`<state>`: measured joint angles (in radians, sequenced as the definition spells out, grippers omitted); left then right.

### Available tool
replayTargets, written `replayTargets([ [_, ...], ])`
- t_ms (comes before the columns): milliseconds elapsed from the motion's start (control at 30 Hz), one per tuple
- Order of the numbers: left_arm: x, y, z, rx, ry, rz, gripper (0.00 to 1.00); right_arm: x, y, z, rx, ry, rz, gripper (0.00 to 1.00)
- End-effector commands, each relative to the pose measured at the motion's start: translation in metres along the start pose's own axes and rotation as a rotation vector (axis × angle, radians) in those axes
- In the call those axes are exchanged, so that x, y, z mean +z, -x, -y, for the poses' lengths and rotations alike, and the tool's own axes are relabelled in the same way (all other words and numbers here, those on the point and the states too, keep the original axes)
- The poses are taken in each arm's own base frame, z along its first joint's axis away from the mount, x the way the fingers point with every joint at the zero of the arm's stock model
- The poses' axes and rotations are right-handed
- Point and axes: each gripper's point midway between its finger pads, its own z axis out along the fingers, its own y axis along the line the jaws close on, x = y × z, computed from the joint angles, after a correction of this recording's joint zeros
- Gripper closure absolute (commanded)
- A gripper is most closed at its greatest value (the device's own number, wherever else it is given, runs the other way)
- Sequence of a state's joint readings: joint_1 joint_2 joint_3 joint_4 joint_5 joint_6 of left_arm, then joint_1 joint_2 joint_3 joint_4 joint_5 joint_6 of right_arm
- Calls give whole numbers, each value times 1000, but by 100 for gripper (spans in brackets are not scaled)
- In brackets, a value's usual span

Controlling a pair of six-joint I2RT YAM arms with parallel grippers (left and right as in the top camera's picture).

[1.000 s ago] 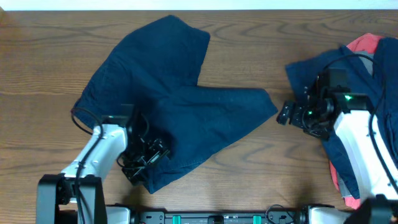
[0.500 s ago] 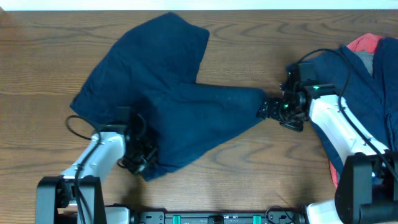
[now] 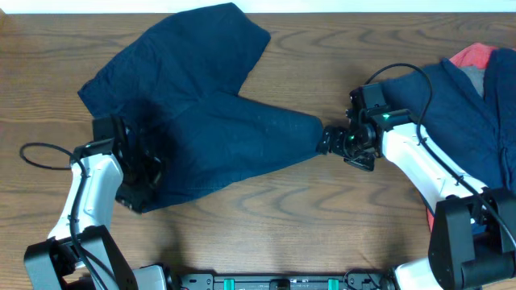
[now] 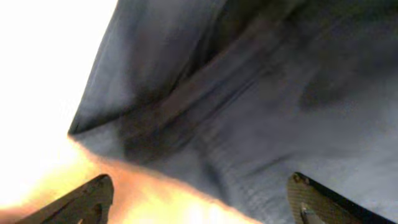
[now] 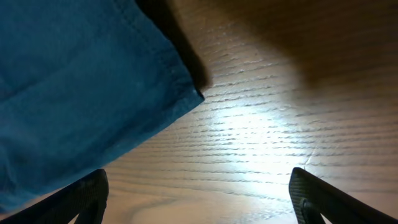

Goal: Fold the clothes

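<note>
Both wide open, the left gripper (image 3: 135,173) and right gripper (image 3: 329,142) now flank the navy shorts (image 3: 201,121), which have slid leftward. This looks like spreading the cloth, with no fold made yet.

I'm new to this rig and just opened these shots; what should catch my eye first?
A big navy shorts-like garment lies spread over the middle and left of the table. The left arm sits at its lower left edge and the right arm at its right leg tip, both with jaws open. A heap of navy, coral and grey clothes fills the right edge.
</note>
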<state>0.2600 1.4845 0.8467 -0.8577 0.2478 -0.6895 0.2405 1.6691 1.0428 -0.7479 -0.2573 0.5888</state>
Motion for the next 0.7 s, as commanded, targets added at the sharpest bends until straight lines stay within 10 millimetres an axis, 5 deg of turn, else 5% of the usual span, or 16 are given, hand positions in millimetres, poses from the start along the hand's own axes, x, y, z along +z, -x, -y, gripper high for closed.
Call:
replayTargets([
  [0, 1, -18, -10, -37, 34, -82, 10, 2, 1, -1, 81, -28, 15, 8],
  [167, 18, -29, -25, -206, 72, -107, 9, 3, 0, -3, 154, -47, 33, 5],
  [433, 48, -15, -21, -267, -19, -21, 15, 5, -3, -10, 132, -46, 40, 5],
  [500, 50, -11, -19, -284, -36, -6, 34, 6, -2, -10, 128, -52, 47, 5],
  [600, 50, -6, -13, -276, -61, 13, 82, 6, -3, -11, 118, -60, 54, 7],
  [667, 50, -7, -14, -276, -59, 10, 94, 7, -4, -11, 117, -61, 55, 9],
])
